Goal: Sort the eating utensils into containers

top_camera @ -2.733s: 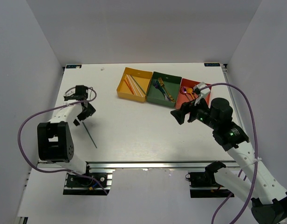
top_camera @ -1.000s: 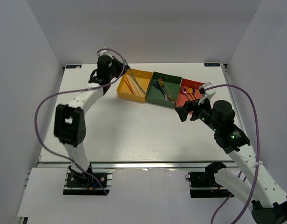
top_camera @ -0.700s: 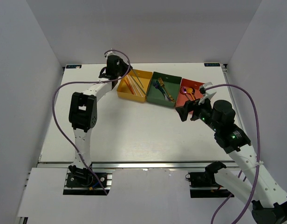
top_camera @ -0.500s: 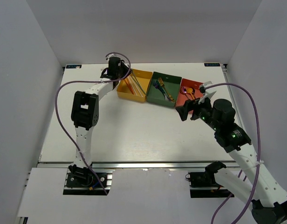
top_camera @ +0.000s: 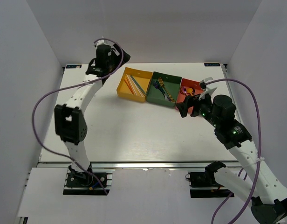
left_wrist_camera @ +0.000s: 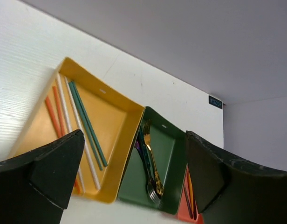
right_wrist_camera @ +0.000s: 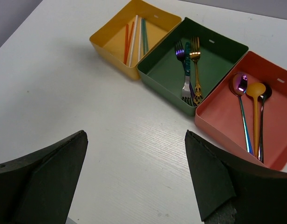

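White bench (top_camera: 134, 130) with two arms. The left arm (top_camera: 83, 95) reaches to the far left corner and is raised just beside the yellow tray (right_wrist_camera: 113, 55). The right arm (top_camera: 236, 135) hangs near the red tray (right_wrist_camera: 222, 112). The three trays stand in a row with walls touching, the green tray (right_wrist_camera: 218, 60) between the other two. Left end effector (left_wrist_camera: 134, 175): fingers spread, nothing held. Right end effector (right_wrist_camera: 134, 172): likewise spread and empty. Chopsticks (right_wrist_camera: 134, 39) lie in the yellow tray, forks (right_wrist_camera: 190, 70) in the green, spoons (right_wrist_camera: 250, 112) in the red. Every utensil in view rests inside a tray. Sorting therefore appears complete, and the step in hand is judged to be clearing the arms. To do it well, raise each wrist above the tray walls before swinging home and leave the fingers spread. Mind the left cable (top_camera: 35, 116), whose slack could brush the yellow tray and shift it.
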Controlling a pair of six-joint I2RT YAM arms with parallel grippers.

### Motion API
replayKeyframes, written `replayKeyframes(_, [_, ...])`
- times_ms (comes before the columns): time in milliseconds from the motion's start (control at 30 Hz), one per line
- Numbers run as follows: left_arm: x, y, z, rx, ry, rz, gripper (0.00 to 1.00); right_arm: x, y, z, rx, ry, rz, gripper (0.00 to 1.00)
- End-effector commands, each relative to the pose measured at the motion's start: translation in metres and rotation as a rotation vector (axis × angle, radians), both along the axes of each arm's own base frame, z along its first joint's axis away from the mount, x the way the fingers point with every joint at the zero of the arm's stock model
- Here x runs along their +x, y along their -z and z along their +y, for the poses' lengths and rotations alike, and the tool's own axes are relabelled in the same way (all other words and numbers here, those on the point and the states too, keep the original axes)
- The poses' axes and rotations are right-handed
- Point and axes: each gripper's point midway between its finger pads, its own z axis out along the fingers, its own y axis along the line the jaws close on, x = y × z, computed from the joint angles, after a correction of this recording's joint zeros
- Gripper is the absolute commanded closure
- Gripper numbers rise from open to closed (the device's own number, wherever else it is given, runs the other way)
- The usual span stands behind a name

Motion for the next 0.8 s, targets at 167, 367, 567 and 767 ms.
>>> replayKeyframes(167, [-0.149, -0.040, 0.130, 0.524, -0.243, 0.164, 0.02, 0.002, -0.015, -0.045, 0.004, 0.262, 0.015, 0.11])
replayKeyframes(367, [-0.246, -0.010, 0.194, 0.630, -0.414, 0.178, 0.02, 0.002, 0.006, -0.068, -0.055, 0.383, 0.069, 0.11])
replayKeyframes(567, [-0.301, -0.008, 0.218, 0.584, -0.500, 0.067, 0.02, -0.011, 0.026, -0.076, -0.060, 0.389, 0.063, 0.11])
replayKeyframes(767, [-0.312, -0.008, 0.222, 0.567, -0.515, 0.043, 0.02, -0.014, 0.040, -0.076, -0.068, 0.379, 0.083, 0.11])
